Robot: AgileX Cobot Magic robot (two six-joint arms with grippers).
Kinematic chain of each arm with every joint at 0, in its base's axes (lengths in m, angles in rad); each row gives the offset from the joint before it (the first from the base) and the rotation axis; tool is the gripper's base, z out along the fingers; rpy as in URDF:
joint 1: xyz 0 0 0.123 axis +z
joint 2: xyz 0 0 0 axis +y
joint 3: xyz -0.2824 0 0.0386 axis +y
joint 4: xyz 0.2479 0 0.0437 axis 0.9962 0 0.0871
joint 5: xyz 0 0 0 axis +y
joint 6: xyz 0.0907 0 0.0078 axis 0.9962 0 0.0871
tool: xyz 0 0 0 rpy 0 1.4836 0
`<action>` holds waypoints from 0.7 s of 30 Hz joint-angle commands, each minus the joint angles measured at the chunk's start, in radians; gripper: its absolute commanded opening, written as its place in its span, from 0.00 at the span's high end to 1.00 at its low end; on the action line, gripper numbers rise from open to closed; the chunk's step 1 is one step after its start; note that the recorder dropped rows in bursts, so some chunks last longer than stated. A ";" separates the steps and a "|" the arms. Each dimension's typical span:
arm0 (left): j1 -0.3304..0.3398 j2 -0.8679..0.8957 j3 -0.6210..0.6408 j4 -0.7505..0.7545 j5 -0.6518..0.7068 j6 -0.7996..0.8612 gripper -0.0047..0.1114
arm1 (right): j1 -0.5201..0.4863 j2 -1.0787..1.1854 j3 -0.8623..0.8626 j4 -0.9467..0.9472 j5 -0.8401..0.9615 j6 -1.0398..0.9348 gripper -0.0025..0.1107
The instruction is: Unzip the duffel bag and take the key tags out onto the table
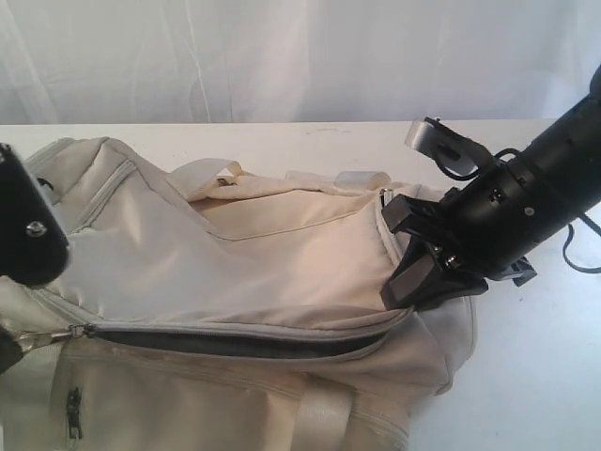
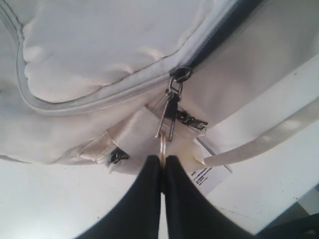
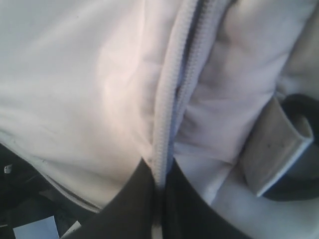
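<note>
Bag [image 1: 235, 254]: lies on the counter [image 1: 535, 376], at the near left of the exterior view.
Zip [image 1: 244, 344]: partly open; only the exterior view shows the whole dark slit.
Left tool [image 2: 162, 158]: clamped on the pull [image 2: 169, 117], which is clear only in its wrist view.
Right tool [image 3: 158, 175]: pinched together on the zip at the bag's right end.
Label [image 2: 209, 174]: white, beside the pull, in the left wrist view only.

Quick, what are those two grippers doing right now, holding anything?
Left gripper: closed, pinching the cord of the zipper pull.
Right gripper: closed, pinching the duffel bag at its zipper seam.
</note>
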 commanded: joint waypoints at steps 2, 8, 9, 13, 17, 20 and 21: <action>-0.004 -0.096 0.045 0.042 0.083 -0.059 0.96 | -0.013 -0.008 0.003 -0.052 -0.022 -0.030 0.98; -0.004 -0.161 0.047 0.119 0.097 -0.092 0.96 | -0.013 -0.008 0.003 -0.082 -0.023 -0.030 0.98; -0.004 -0.171 0.047 0.129 0.097 -0.096 0.96 | -0.013 -0.008 0.003 -0.082 -0.025 -0.030 0.98; -0.004 -0.196 0.047 0.187 0.097 -0.127 0.96 | -0.013 -0.008 0.003 -0.082 -0.046 -0.030 0.98; -0.004 -0.212 0.083 0.223 0.097 -0.146 0.96 | -0.013 -0.008 0.003 -0.082 -0.057 -0.030 0.98; -0.004 -0.229 0.135 0.249 0.097 -0.181 0.96 | -0.013 -0.008 0.003 -0.082 -0.057 -0.030 0.98; -0.004 -0.233 0.151 0.267 0.097 -0.211 0.96 | -0.013 -0.008 0.003 -0.082 -0.057 -0.030 0.98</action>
